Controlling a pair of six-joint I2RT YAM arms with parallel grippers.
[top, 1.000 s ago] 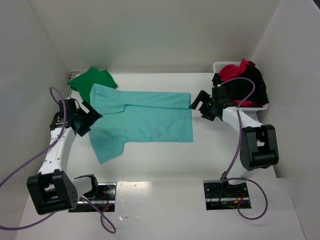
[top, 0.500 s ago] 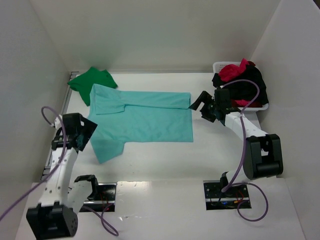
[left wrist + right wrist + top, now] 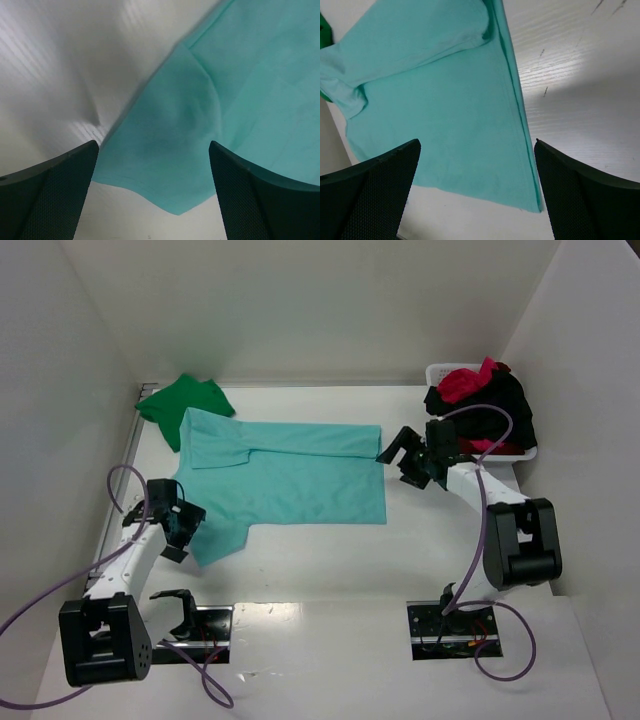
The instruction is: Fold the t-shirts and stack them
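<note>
The left arm's fingers [image 3: 50, 195] are spread wide and hold nothing. In the left wrist view, the near-left sleeve [image 3: 165, 135] of the light teal t-shirt [image 3: 300, 480] lies between and beyond the 2 tips, its hem corner pointing toward the camera. From above, these fingers sit at the sleeve's outer edge; I cannot tell whether they touch the cloth.

The teal t-shirt lies spread on the white tabletop [image 3: 310, 565], roughly in the middle and set sideways, with its bottom hem toward the right arm. Its far long edge is folded over onto the body as a narrow band.

The right arm's fingers [image 3: 375, 190] are also parted and grip nothing. They hang over the shirt's right hem, which runs as a straight edge between the 2 tips in the right wrist view. From above, they sit near the shirt's far-right corner.

At the far left, a dark green t-shirt [image 3: 185, 402] lies bunched on the tabletop, touching the teal shirt's far-left corner. At the far right stands a white basket [image 3: 436, 371] heaped with a red t-shirt [image 3: 466, 382] and a black t-shirt [image 3: 505, 412]; the black one hangs over the rim.
</note>
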